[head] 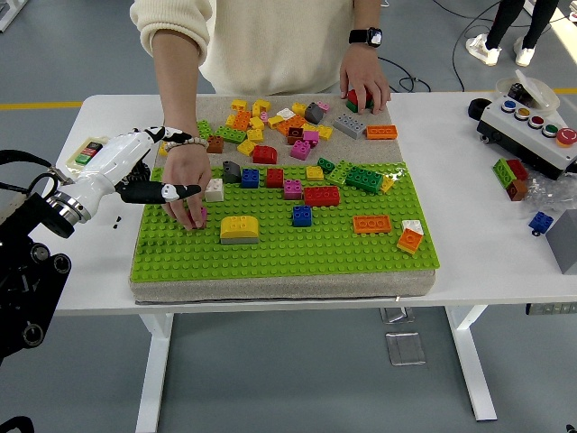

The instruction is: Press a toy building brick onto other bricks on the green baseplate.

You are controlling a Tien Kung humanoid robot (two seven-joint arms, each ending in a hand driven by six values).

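1. Left robot hand [155,177], white shell with black fingers, hovering over the left edge of the green studded baseplate [270,248]. Fingers stretched out toward the right, relaxed, gripping nothing.
2. Right robot hand nowhere in view.
3. Person's hand [187,183] with a bead bracelet reaching down right beside the robot fingers, fingertips on the baseplate near its left side. A pink brick sits under those fingertips.
4. Person's other hand [363,79], watch on the wrist, resting on a red brick [352,96] at the far edge of the beige mat [194,106].
5. Small white brick [215,189] just right of the robot's fingertips, on the baseplate.
6. Rounded yellow brick [239,228] closer to the near edge, with a blue square brick [302,216], a long red brick [321,196] and a flat orange brick [371,224] spread out to its right.
7. Loose pile of mixed-colour bricks [270,126] on the mat behind the baseplate.
8. Grey button box [532,126] with coloured buttons off on the right of the white surface [487,225].
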